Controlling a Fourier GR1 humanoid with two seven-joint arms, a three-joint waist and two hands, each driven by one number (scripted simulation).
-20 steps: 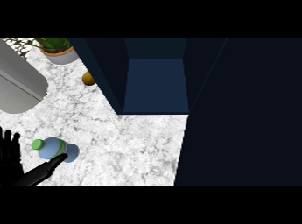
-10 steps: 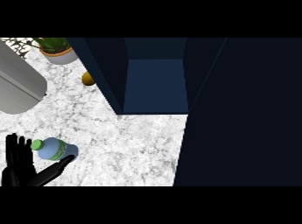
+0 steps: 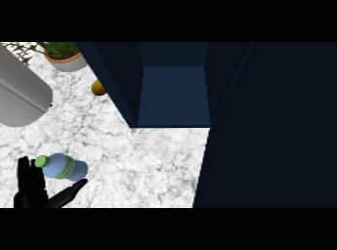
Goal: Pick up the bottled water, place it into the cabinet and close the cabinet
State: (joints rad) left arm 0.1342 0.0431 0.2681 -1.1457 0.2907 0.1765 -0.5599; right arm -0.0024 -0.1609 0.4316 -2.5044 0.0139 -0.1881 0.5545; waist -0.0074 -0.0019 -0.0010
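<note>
The bottled water, pale blue with a green cap and green band, stands on the marble counter at the lower left. My left hand rises from the lower edge right beside it. Its straight fingers stand against the cap end and its thumb stretches out under the bottle's near side. The hand is open, the bottle sitting in the gap between fingers and thumb. The dark blue cabinet stands open at the top middle. My right hand does not show.
The cabinet's open door fills the right side as a dark slab. A large grey rounded object lies at the upper left. A potted plant and a small orange item stand beside the cabinet's left wall.
My left hand has slid right and sunk lower in the view, closing up on the bottle. The bottle itself has hardly shifted.
</note>
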